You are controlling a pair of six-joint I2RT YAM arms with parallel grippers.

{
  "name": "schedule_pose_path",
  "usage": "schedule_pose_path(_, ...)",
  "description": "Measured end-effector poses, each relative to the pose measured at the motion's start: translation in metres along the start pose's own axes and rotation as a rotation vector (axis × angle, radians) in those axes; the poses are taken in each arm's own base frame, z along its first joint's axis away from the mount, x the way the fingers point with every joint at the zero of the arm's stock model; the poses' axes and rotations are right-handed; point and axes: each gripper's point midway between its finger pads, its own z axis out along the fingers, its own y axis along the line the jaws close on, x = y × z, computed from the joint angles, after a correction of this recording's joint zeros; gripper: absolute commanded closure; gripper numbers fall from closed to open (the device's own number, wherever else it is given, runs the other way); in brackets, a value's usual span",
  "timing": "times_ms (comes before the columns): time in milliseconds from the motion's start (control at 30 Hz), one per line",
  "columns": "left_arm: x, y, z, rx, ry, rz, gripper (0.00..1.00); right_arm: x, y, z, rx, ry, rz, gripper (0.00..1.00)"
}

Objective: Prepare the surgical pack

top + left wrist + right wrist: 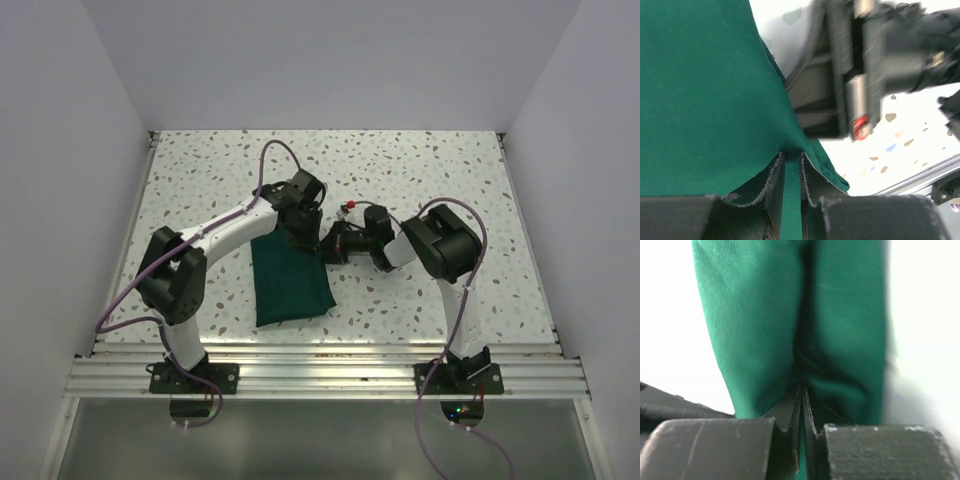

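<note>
Folding the drape (290,285): it lies folded on the table (430,180), its far edge between the fingers of left gripper (298,228) and right gripper (332,245), only the right clamped shut on cloth. Next move, I'd judge, needs both to carry that edge over together, level, with no layer slipping out.

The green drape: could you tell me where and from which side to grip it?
Probably its far edge: the green drape lies flat and folded, so only edges offer a thin pinch. Come low from the right, as the right gripper does, or from nearly straight above, as the left gripper does.
</note>
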Motion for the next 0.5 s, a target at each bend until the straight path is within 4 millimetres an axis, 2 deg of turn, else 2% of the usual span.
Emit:
schedule_pose_path(100,0.002,-0.003,0.000,0.005,0.003,0.006,0.80,-0.015,-0.005,-0.025,0.046,-0.055,-0.002,0.96)
schedule_pose_path(200,0.002,-0.004,0.000,0.006,0.004,0.009,0.80,-0.034,0.005,-0.052,0.097,-0.113,-0.061,0.96)
schedule_pose_path(267,0.003,-0.003,0.001,0.004,0.006,0.009,0.80,-0.042,0.013,-0.062,0.123,-0.134,-0.114,0.96)
schedule_pose_path(367,0.004,-0.003,0.001,0.001,0.007,0.009,0.80,-0.045,0.022,-0.063,0.147,-0.122,-0.190,0.96)
schedule_pose_path(500,0.004,-0.003,0.001,0.002,0.007,0.009,0.80,-0.031,0.010,-0.053,0.189,-0.067,-0.202,0.96)
